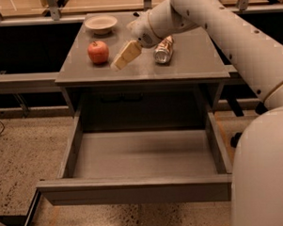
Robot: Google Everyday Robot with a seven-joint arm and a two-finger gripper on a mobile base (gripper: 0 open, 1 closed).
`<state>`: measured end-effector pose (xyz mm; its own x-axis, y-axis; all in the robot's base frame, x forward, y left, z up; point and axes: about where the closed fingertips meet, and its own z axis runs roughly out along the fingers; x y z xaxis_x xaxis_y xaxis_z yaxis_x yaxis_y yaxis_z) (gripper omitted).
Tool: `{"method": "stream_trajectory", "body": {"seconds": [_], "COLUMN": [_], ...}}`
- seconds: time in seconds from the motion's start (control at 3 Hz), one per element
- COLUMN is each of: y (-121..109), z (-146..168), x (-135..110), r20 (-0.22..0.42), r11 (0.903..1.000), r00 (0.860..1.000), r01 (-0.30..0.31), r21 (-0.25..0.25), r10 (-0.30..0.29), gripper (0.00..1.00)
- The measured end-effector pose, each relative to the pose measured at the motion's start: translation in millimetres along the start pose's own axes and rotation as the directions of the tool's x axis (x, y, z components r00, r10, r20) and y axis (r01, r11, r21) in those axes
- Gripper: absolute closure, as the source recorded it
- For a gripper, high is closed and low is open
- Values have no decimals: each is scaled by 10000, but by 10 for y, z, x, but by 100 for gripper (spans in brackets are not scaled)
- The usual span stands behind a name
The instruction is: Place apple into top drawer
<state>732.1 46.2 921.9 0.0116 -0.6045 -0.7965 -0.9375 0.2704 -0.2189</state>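
The apple, red-orange and round, sits on the left part of the grey cabinet top. My gripper hangs just above the cabinet top, a little to the right of the apple and apart from it, pointing down and to the left. It holds nothing that I can see. The top drawer is pulled fully out below the cabinet top, and its grey floor is bare. My white arm reaches in from the upper right.
A silvery can lies on its side right of the gripper, partly behind the wrist. A shallow cream bowl stands at the back left of the cabinet top. Part of my white arm, nearer the camera, shows beside the drawer's right side.
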Motion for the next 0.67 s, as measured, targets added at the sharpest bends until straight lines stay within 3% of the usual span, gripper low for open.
{"method": "stream_trajectory", "body": {"seconds": [0.67], "y": [-297], "z": [605], "x": [-158], "r20": [1135], "r11": [9993], "r00": [9929], "r01": [-365], "r21": [129], "r10": [348], "gripper": [0]}}
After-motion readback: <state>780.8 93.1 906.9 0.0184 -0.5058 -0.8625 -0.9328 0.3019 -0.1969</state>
